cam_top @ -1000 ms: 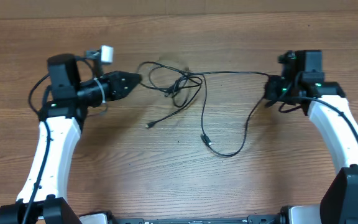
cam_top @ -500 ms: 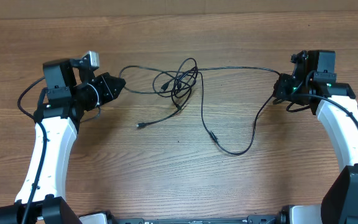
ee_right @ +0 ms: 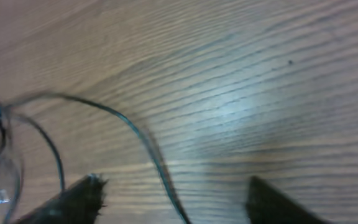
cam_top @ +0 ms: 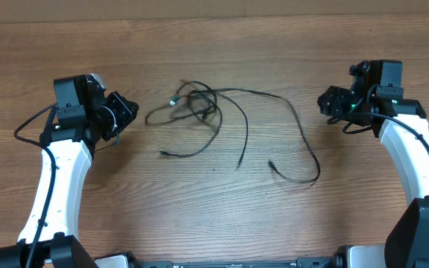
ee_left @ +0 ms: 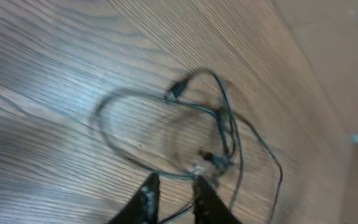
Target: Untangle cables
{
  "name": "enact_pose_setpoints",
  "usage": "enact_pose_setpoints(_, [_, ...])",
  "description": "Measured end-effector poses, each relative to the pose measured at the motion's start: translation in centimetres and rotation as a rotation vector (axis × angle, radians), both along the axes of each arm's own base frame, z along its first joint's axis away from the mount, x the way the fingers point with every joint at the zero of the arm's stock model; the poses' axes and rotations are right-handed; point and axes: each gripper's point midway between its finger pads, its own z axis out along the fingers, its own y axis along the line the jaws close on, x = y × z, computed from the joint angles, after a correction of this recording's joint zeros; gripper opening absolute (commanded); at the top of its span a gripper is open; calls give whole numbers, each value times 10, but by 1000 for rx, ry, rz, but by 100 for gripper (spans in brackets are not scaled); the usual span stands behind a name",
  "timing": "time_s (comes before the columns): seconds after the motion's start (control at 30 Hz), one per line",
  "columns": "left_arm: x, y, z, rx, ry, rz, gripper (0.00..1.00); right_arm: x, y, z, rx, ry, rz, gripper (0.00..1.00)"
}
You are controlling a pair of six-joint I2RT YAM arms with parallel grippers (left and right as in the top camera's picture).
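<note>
Step in hand, as judged: regrasp before a pull. Toward front edge of smooth wood-grain worktop: loose plug ends of thin, limp black cables; behind, left of centre, knotted loops (not yet undone). Left gripper narrowly parted, empty; right gripper spread wide, empty. Next: pinch one strand beside knot; draw toward right edge.

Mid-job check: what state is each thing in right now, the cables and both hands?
cables: lying loose on the table, tangled at their left end, held by neither hand.
left hand: fingers slightly apart, empty, just short of the tangle.
right hand: wide open, empty; one strand lies on the table ahead of it.
</note>
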Motion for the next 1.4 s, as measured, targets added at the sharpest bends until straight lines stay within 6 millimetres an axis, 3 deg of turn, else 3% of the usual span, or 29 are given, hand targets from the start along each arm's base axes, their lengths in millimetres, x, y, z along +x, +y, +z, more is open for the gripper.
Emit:
enact_pose_setpoints(0.27, [-4, -34, 6, -49, -24, -133, 47, 0, 10, 2, 48, -8, 36, 98])
enact_pose_setpoints(0.53, [-4, -81, 11, 2, -90, -289, 46, 0, 12, 3, 56, -9, 41, 100])
enact_pose_setpoints(0.77, [14, -107, 9, 109, -190, -363, 45, 0, 12, 3, 57, -8, 42, 100])
enact_pose_setpoints(1.0, [27, -101, -56, 128, -31, -327, 38, 0, 12, 3, 57, -9, 42, 100])
enact_pose_setpoints(1.1, [33, -97, -76, 133, 28, -281, 35, 0, 12, 3, 57, -9, 41, 100])
enact_pose_setpoints(1.4, [49, -81, -82, 65, 94, -39, 39, 0, 12, 3, 57, -8, 41, 100])
